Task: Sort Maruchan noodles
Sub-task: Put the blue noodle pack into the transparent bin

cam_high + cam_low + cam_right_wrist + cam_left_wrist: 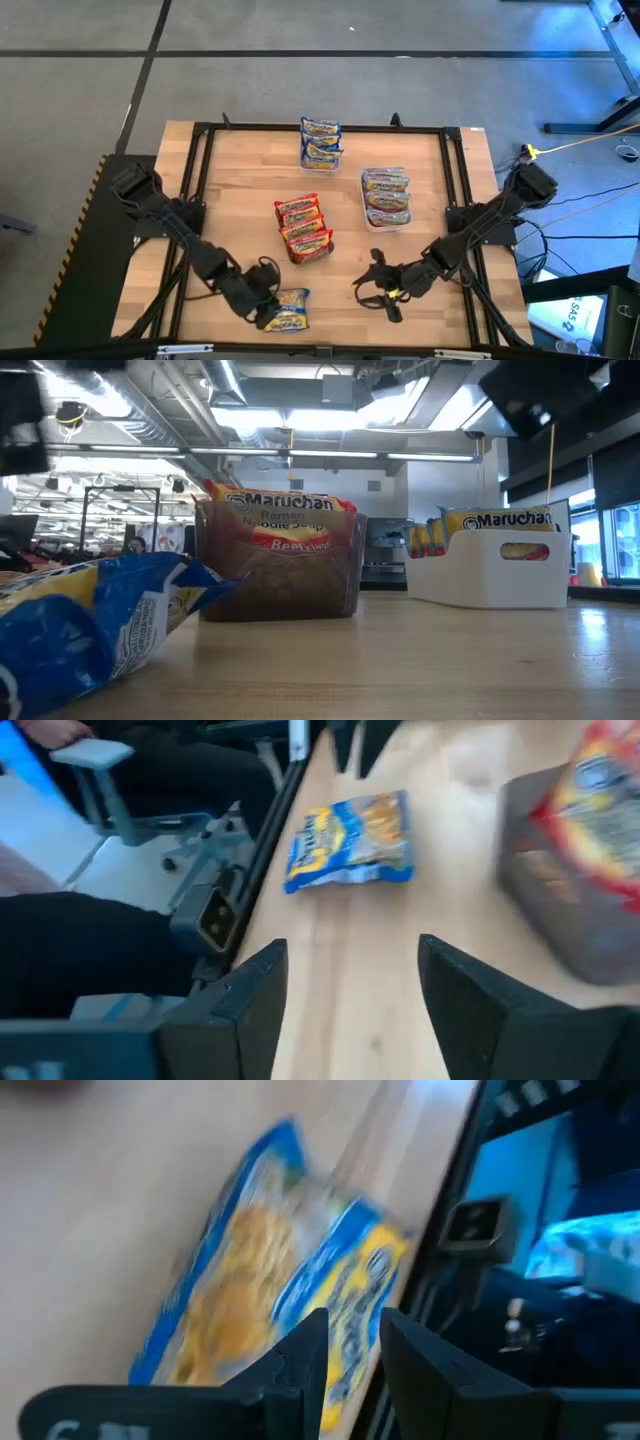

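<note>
While beside the left gripper point(268, 318), one blue noodle packet point(290, 309) flat on table point(240, 200).

Glossy plastic packet point(291, 310), wooden table point(240, 190)

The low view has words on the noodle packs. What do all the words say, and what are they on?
"Maruchan", "Ramen Noodle Soup", "Beef": red-labelled packet in the clear container.
"Maruchan": packet in the white bin.
Blue packet lying in front: small print, too blurred to read.
Other views: packet labels too small or blurred.
</note>
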Controlling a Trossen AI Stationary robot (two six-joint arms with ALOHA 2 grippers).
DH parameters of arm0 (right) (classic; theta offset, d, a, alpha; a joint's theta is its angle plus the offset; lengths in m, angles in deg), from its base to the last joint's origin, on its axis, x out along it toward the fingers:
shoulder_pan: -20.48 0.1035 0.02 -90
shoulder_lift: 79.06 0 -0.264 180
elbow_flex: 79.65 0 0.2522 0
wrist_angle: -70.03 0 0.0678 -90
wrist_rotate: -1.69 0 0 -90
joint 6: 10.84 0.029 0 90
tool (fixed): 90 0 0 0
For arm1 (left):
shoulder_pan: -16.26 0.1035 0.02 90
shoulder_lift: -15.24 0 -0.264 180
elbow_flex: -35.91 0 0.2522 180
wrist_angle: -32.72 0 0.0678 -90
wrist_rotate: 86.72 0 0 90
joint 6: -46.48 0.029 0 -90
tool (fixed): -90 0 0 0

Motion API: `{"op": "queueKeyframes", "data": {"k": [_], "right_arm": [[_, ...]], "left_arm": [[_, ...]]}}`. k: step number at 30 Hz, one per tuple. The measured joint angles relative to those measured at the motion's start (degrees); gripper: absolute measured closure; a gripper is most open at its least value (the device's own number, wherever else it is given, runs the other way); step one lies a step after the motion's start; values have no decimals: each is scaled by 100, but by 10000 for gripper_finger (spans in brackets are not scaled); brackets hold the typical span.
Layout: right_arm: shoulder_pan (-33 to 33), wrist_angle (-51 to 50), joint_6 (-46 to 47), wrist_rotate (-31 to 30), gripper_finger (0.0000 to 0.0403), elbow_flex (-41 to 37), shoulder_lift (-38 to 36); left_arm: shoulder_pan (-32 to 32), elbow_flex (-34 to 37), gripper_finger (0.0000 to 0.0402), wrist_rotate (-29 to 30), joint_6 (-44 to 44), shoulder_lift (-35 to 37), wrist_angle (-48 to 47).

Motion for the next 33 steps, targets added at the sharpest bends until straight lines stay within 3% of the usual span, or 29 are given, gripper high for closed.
{"op": "queueKeyframes", "data": {"k": [6, 9, 12, 16, 23, 26, 29, 33], "right_arm": [[-12, 955, -11, 422, 167, 6, 888], [-17, 919, -24, 435, 158, 139, 1134], [-17, 940, -78, 435, 160, 234, 1207], [-17, 944, -240, 300, 167, 256, 1210], [-17, 690, -364, 234, 170, 280, 1065], [-17, 176, -292, 167, 171, 280, 777], [-7, -402, -42, 145, 171, 280, 462], [-7, -851, 317, 109, 171, 277, 400]], "left_arm": [[-544, -3, 312, -18, -891, -463, -275], [-707, 2, 312, -491, -1199, -871, -278], [-789, -3, 312, -715, -1286, -1129, 62], [-710, -12, 312, -600, -1046, -1361, 759], [-217, -12, 312, 907, 118, -1417, 1842], [86, -13, 312, 1124, 912, -1537, 2519], [353, -15, 312, 710, 1335, -1670, 3081], [416, -35, 312, -223, 1428, -1614, 3080]]}}
